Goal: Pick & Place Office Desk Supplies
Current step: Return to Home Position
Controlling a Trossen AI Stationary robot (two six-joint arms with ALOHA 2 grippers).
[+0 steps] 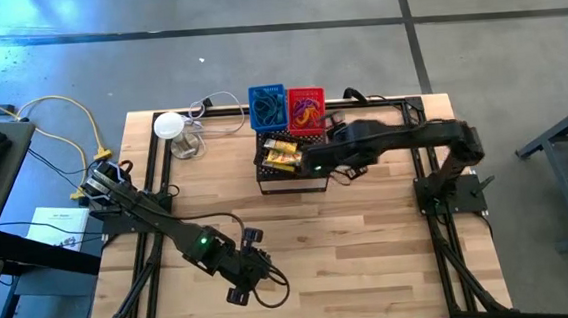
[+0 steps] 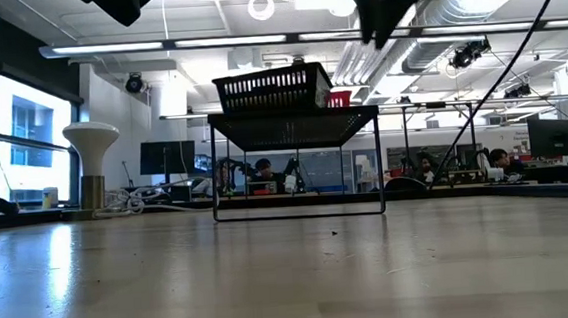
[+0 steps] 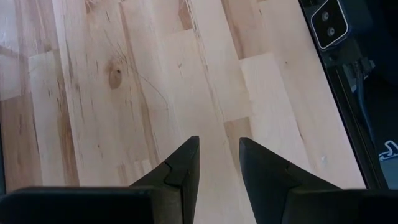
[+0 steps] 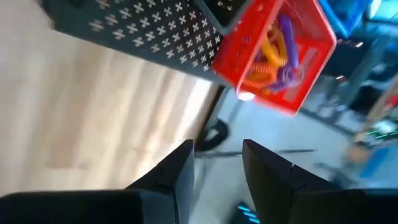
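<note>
Right claw [image 4: 217,148]: released, empty; yellow packets [image 1: 282,155] near, toward 9 o'clock. Left claw [image 3: 219,140]: released above tabletop [image 3: 124,93].

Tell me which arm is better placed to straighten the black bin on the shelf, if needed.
The right arm. The right hand, open, is at the shelf, close by the black bin. The left hand, also open, hangs over bare table near the front edge, far from the shelf.
</note>
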